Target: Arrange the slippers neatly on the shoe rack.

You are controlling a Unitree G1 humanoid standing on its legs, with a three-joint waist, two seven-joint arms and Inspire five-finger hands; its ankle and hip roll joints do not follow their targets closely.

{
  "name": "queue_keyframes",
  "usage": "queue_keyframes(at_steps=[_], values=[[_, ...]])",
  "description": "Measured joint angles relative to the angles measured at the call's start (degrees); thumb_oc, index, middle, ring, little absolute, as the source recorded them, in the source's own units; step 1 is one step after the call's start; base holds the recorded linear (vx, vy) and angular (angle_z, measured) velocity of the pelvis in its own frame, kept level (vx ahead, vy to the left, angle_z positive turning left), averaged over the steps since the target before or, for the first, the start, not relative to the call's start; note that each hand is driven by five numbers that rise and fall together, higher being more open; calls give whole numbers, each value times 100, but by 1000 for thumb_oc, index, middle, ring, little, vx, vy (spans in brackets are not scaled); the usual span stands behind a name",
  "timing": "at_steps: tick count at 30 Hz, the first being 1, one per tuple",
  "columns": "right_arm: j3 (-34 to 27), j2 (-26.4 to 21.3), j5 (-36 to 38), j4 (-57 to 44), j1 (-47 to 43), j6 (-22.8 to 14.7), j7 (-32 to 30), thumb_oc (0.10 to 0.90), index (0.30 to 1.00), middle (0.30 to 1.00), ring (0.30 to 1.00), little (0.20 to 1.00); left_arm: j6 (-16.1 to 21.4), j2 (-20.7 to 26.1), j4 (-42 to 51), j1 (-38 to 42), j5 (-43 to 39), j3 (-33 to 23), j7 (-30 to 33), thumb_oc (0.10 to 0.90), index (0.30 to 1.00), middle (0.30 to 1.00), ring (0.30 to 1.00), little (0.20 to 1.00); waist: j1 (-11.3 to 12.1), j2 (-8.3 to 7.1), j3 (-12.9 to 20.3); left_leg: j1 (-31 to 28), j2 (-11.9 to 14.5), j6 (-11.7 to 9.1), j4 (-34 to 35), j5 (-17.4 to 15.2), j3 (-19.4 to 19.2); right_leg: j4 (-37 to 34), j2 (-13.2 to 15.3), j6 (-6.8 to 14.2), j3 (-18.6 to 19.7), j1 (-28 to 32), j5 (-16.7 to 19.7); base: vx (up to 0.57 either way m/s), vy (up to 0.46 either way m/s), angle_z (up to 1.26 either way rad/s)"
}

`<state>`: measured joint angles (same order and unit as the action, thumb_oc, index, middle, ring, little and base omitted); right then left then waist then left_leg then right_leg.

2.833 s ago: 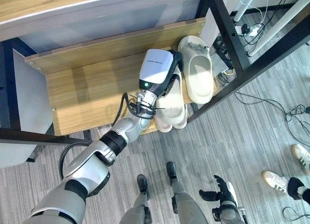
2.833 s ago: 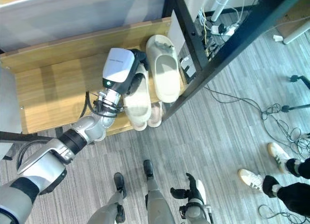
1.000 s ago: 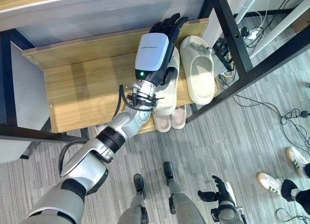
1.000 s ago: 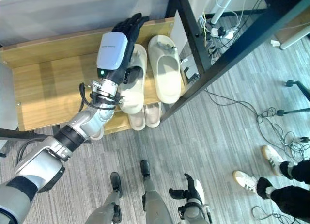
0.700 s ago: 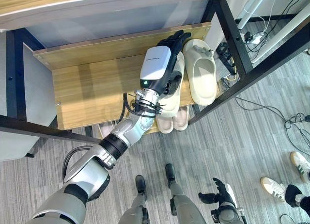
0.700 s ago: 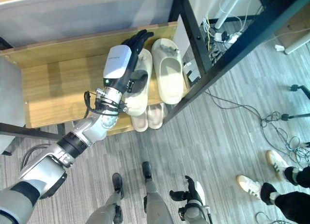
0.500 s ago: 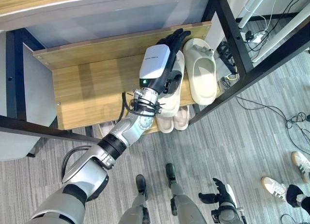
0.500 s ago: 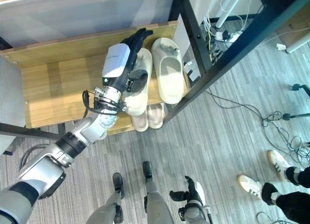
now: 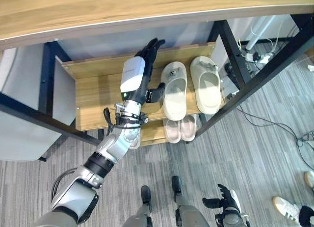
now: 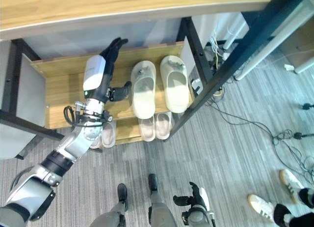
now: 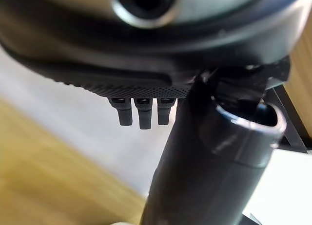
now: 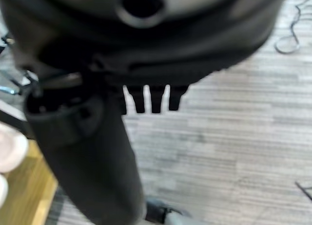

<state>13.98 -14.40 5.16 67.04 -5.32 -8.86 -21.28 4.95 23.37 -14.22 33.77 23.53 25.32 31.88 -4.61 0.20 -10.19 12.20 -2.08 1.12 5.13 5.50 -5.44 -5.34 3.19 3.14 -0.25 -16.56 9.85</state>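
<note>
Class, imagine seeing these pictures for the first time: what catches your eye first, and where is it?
The robot's left hand, fingers straight, reaches over the wooden shoe rack, just left of a pair of cream slippers lying side by side on its upper shelf. A smaller pinkish pair sits on the shelf below them.

We can't see the lower pair of slippers (image 9: 180, 128) whole: the upper shelf (image 9: 98, 89) hides their toes. A third pale slipper (image 10: 108, 133) sits partly behind the left arm. The person's shoe (image 10: 262, 206) is cut by the frame edge.
</note>
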Motion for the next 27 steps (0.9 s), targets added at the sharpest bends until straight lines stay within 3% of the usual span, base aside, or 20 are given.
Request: queue_keyframes(at_steps=[9, 21, 27], values=[[-98, 127, 49, 14, 40, 127, 64, 800, 900, 900, 900, 900, 97, 68, 65, -861, -566, -72, -581, 800, 900, 900, 900, 900, 91, 16, 9, -130, 0, -24, -1, 23, 141, 0, 12, -4, -119, 184, -1, -11, -2, 8], [-78, 174, 58, -5, 150, 204, 112, 800, 900, 900, 900, 900, 111, -467, -127, -869, -1613, 507, -1150, 800, 900, 900, 900, 900, 20, 221, 137, -197, 0, -25, 0, 22, 106, 1, 9, 0, -87, 235, -3, -1, 0, -1], [31, 189, 57, -27, 160, 218, 111, 800, 900, 900, 900, 900, 148, -692, -491, -766, -1961, 725, -1260, 800, 900, 900, 900, 900, -97, 234, 161, -173, 2, -19, 0, 16, -17, 1, -5, 5, 37, 164, -4, 3, -10, -9]])
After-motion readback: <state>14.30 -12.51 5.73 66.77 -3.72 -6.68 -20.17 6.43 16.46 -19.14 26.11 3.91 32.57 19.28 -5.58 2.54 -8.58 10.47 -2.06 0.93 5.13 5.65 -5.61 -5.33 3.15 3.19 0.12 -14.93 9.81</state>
